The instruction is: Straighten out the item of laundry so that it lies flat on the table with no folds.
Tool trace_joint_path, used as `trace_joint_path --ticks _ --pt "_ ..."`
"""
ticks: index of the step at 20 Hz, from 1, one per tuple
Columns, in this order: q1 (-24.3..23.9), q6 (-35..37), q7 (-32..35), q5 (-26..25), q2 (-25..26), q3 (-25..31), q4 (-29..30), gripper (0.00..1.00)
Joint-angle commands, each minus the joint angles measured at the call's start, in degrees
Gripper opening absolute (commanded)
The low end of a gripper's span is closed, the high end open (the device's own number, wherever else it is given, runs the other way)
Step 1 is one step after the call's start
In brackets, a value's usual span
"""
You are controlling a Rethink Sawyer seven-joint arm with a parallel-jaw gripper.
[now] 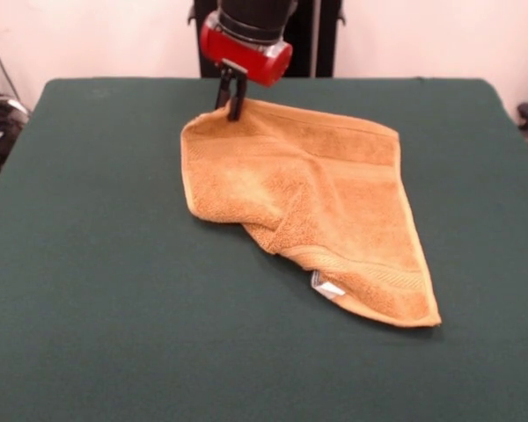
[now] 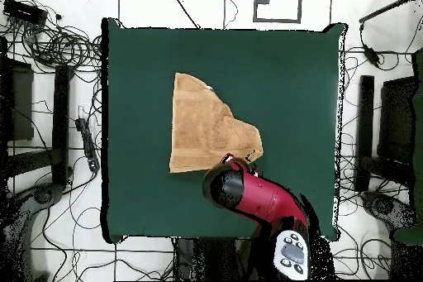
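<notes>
The item of laundry [image 1: 317,202], an orange-yellow towel, lies on the green table [image 1: 88,264] in a rough triangle. Its left part is folded over and rumpled, and a white tag [image 1: 327,286] peeks out at the near edge. My gripper [image 1: 231,104] stands at the towel's far left corner with its black fingers [image 1: 238,97] close together, pinching that corner. In the overhead view the towel [image 2: 206,126] lies left of centre on the table [image 2: 297,88]. The red arm head [image 2: 235,186] covers the gripper and the held corner there.
Green cloth stretches wide on every side of the towel. Cables and dark stands [image 2: 58,105] lie on the floor around the table, beyond its edges.
</notes>
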Motion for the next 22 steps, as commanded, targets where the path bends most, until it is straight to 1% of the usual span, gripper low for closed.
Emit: trace_joint_path --ticks 1,8,11,14,22 --pt "-0.92 5.53 6.05 -1.86 0.02 1.86 5.11 0.00" --pt "-1.37 5.52 5.97 -2.90 -0.10 1.66 5.10 0.00" --pt "-2.26 3.71 6.03 -3.20 0.98 2.32 5.20 0.00" --pt "-4.31 -0.51 6.93 -3.20 2.90 4.25 5.64 0.00" --pt "-5.99 -3.15 7.60 -4.24 4.25 6.03 5.79 0.00"
